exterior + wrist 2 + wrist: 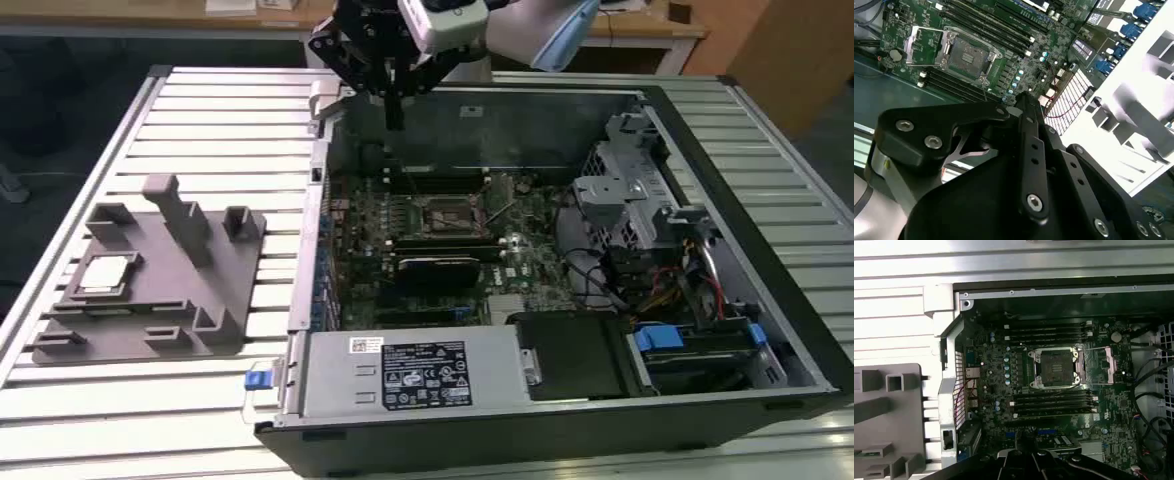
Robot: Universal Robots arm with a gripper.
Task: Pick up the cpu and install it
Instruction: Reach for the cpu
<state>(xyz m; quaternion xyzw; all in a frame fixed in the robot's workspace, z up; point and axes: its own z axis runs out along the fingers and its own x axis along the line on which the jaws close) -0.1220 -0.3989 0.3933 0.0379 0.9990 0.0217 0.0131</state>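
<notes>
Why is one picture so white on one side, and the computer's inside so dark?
Second wrist view: glare washes out the tray beside the computer case, nearly white. First wrist view: the table is bright, the circuit board dim inside the case. Exterior view: even light outside, shade inside the case.

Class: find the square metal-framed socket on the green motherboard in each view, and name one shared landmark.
Exterior view: square metal-framed socket, mid-board in the open case.
Second wrist view: socket beside its flipped-open metal plate.
First wrist view: socket between two slot banks.
Shared landmark: long black memory slots flanking it.
</notes>
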